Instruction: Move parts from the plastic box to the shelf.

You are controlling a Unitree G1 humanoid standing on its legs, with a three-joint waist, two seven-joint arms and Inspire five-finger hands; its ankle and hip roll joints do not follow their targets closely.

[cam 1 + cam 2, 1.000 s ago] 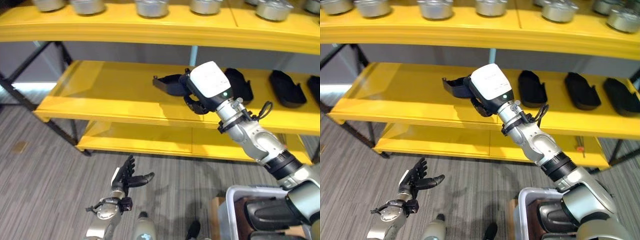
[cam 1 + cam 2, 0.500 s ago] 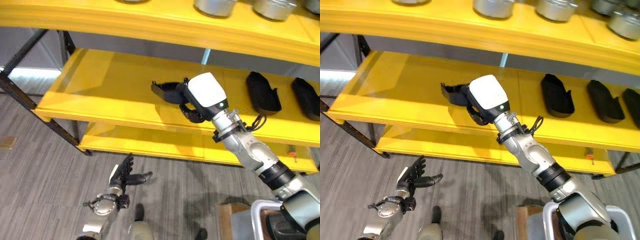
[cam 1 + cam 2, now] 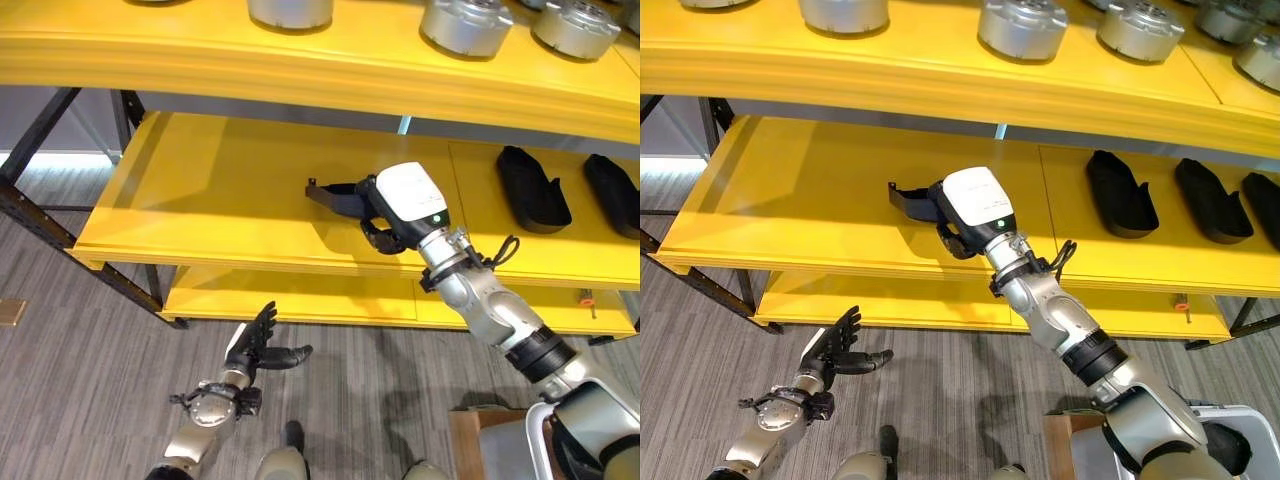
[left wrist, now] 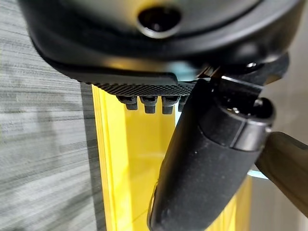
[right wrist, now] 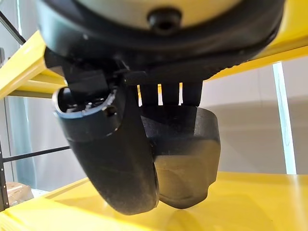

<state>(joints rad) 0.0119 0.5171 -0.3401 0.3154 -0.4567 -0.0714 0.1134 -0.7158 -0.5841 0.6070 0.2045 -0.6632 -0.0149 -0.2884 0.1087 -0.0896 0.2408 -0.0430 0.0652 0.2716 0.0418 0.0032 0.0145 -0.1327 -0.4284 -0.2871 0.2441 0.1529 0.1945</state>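
My right hand (image 3: 382,222) reaches over the yellow middle shelf (image 3: 220,190) and is shut on a black moulded part (image 3: 335,197), whose far end sticks out past the hand to the left. In the right wrist view the thumb (image 5: 113,159) presses against that black part (image 5: 185,159), which sits just above the shelf surface. Three more black parts (image 3: 533,188) lie further right on the same shelf. My left hand (image 3: 262,349) hangs low over the floor with its fingers spread, empty. A corner of the plastic box (image 3: 1225,440) shows at the lower right.
Several silver round metal parts (image 3: 465,24) stand on the top shelf (image 3: 300,60). A lower yellow shelf (image 3: 290,295) lies beneath. A dark metal frame leg (image 3: 40,215) slants at the left. The left half of the middle shelf is bare.
The camera has shifted, so the whole scene sits differently. My right hand has carried the black part lower toward the middle shelf's surface. The left hand stays low and spread.
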